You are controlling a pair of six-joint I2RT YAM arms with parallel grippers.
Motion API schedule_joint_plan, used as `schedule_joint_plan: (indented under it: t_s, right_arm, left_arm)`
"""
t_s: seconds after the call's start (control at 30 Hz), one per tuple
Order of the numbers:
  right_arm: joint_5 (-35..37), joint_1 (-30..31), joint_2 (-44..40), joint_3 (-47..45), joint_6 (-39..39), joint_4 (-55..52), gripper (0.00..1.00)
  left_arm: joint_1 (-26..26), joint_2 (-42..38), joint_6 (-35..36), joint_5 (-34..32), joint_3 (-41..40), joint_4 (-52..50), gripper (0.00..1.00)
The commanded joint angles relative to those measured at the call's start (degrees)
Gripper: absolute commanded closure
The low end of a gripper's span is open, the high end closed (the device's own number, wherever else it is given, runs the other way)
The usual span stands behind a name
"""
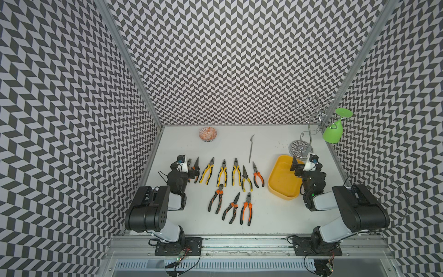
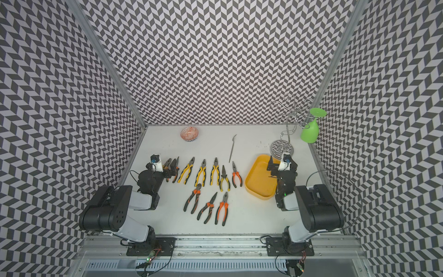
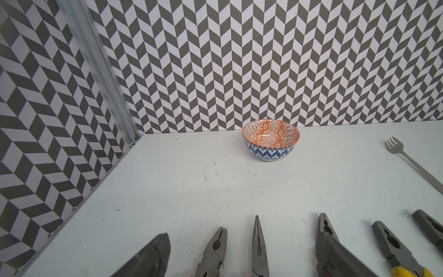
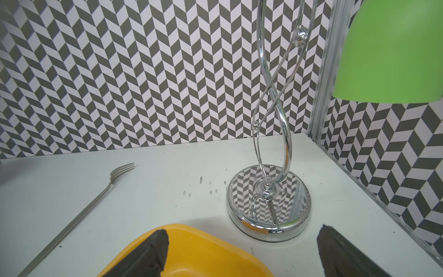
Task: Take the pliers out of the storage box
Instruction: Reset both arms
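Lying in two rows on the white worktop (image 1: 263, 215), the pliers (image 1: 223, 167) are all outside the yellow storage box (image 1: 281, 182) and to its left. The left gripper (image 3: 243, 239) hangs over the two pliers at the left end of the far row, its jaws spread wide and grasping nothing. The right gripper (image 4: 242, 236) — equally spread, holding nothing — hovers over the box's far right corner, near a chrome stand (image 4: 268, 215).
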Motion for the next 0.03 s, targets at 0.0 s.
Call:
schedule_joint_plan:
  t_s: [0.0]
  right_arm:
    - [-1.10,-0.32,-1.01,0.50,-0.14,1.58,0.01]
  left_arm:
    - [-0.05,-0.30,-0.30,0.34,0.73,1.41,0.02]
